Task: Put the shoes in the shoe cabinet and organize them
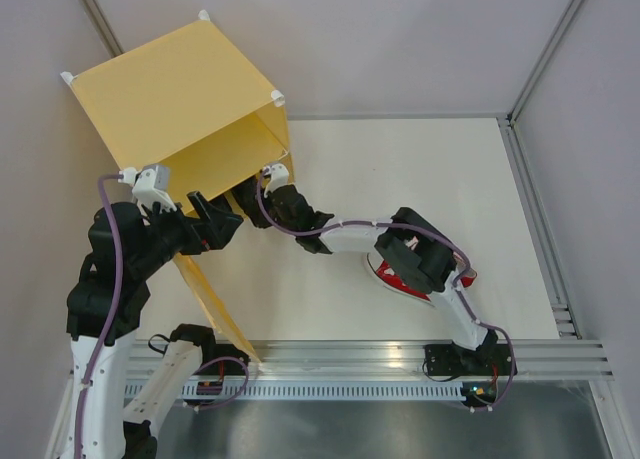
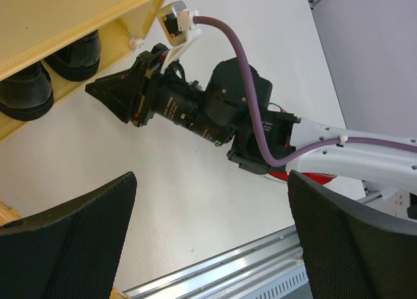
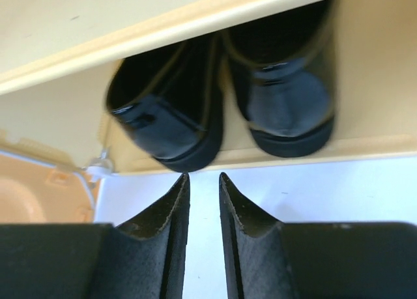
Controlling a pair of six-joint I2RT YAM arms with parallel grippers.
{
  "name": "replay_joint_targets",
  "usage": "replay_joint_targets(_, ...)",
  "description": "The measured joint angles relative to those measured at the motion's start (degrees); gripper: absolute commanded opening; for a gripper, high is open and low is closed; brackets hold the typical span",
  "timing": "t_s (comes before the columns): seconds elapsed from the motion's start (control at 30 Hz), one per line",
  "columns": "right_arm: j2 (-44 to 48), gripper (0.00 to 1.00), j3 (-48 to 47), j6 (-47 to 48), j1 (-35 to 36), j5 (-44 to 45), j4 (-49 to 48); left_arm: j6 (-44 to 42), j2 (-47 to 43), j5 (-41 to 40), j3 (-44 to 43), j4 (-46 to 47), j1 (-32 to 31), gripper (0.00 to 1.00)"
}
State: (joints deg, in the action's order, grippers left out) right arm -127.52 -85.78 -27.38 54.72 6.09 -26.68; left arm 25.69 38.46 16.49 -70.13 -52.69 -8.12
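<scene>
The yellow shoe cabinet (image 1: 170, 89) stands at the back left with its door (image 1: 215, 309) swung open toward me. Two glossy black loafers (image 3: 166, 126) (image 3: 287, 110) sit side by side in its lower compartment, under the inner shelf (image 3: 195, 19). My right gripper (image 3: 202, 176) hovers just outside that compartment, tips close to the left loafer; its jaws stand slightly open with nothing between them. A red sneaker (image 1: 400, 277) lies on the table, mostly hidden under the right arm. My left gripper (image 2: 212, 240) is wide open and empty beside the door.
A white table top (image 1: 420, 169) stretches right of the cabinet. An aluminium rail (image 1: 400, 354) runs along the near edge. Grey walls enclose the back and right sides. The right arm's purple cable (image 2: 241, 58) loops over its wrist.
</scene>
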Motion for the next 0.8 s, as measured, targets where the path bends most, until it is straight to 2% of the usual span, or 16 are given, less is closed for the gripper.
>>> replay_joint_targets(0.27,-6.0,0.27,-5.1,-1.7,3.5,-1.1,-3.1,0.0,0.1,0.0,-0.2,-0.3,0.0,1.00)
replay_joint_targets(0.8,-14.4,0.27,-10.6,-3.5,3.8,-1.4,-3.8,0.0,0.1,0.1,-0.2,-0.4,0.0,1.00)
